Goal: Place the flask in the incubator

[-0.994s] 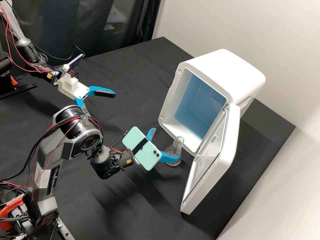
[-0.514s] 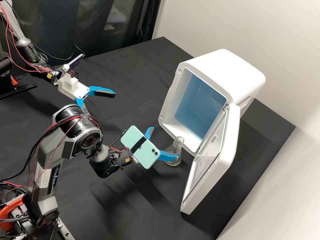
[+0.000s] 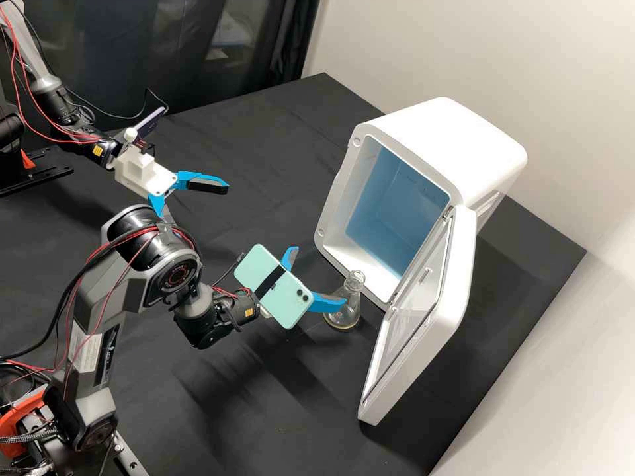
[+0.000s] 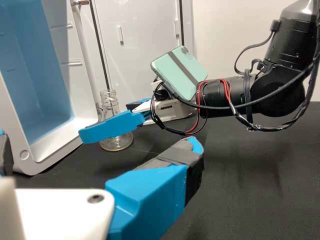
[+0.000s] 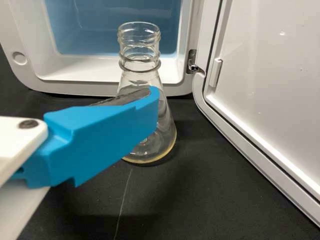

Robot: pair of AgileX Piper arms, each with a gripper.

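The right hand point(image 3: 309, 281), fingers spread, sits just beside the glass flask point(image 3: 346, 309) standing on the black worktop point(image 3: 264, 132) before the open incubator point(image 3: 456, 142).

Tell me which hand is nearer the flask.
Right. The right hand is open right at the flask, one finger alongside it. The left hand hangs open well back over the bench, far from the flask.

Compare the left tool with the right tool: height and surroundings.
The right tool sits low beside the flask, one finger crossing in front of it in the high view; the left tool hangs higher, well back from the flask. The right tool is close before the open incubator; the left tool is farther from it. Both are open and hold nothing.
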